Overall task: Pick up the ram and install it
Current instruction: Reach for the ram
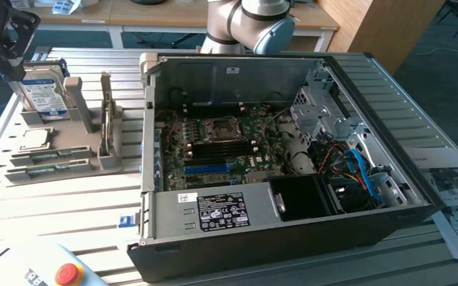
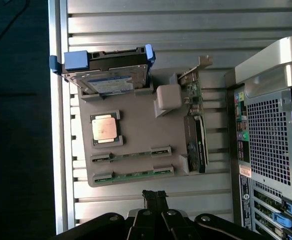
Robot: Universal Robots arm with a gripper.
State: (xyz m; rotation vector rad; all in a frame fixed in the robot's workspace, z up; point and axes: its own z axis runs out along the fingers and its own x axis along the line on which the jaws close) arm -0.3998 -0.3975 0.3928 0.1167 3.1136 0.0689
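Tray (image 2: 138,132): you've 2 ram sticks (image 2: 132,175) slotted flat, plus CPU (image 2: 105,128), HDD (image 2: 111,82) upright.
PC case (image 1: 293,244): open, mobo (image 1: 237,149) inside.
Claw (image 2: 154,196): pressed together, empty, near tray.

slatted table (image 1: 70,202) | on it: parts tray (image 2: 136,135), pc case (image 1: 293,241), papers (image 1: 452,190)
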